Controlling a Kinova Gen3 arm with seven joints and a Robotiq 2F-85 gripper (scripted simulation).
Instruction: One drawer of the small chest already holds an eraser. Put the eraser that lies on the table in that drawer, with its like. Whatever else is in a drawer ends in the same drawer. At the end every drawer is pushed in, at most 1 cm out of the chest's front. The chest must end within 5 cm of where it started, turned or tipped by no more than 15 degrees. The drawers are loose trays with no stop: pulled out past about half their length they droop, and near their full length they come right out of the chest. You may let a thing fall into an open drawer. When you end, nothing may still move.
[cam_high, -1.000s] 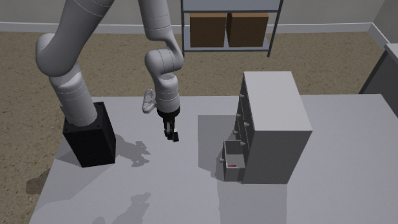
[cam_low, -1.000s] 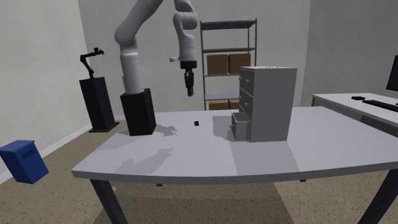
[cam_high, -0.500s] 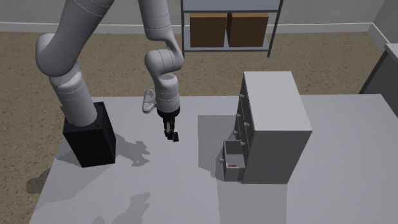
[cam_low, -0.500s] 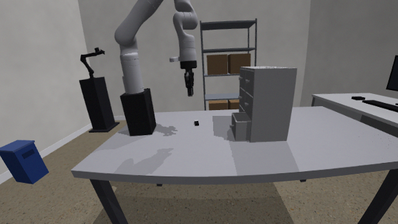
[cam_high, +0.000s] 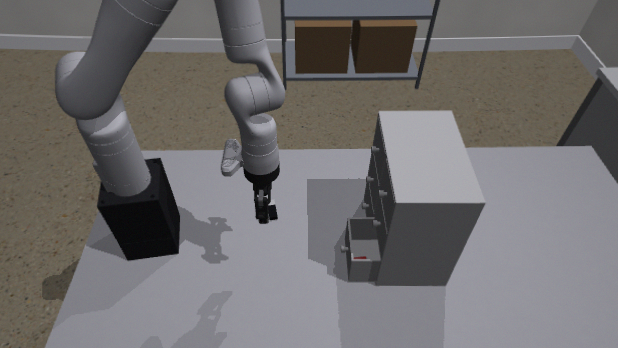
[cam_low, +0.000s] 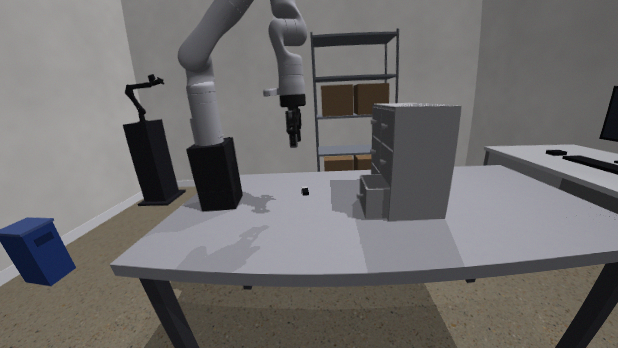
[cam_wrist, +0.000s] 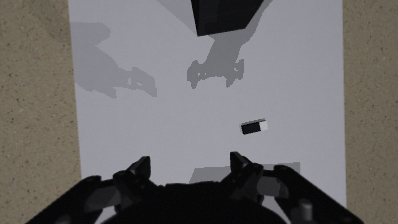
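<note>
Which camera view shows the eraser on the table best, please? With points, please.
The wrist view: there the eraser (cam_high: 273, 212) (cam_low: 305, 191) (cam_wrist: 253, 127) lies in full sight, its black part and white end distinct. The top view shows it partly hidden by the claw (cam_high: 262, 220) (cam_low: 293, 145) (cam_wrist: 190, 159). The exterior view shows it unblocked, but very small.

Tool opened wider, its table shadow broader
</note>
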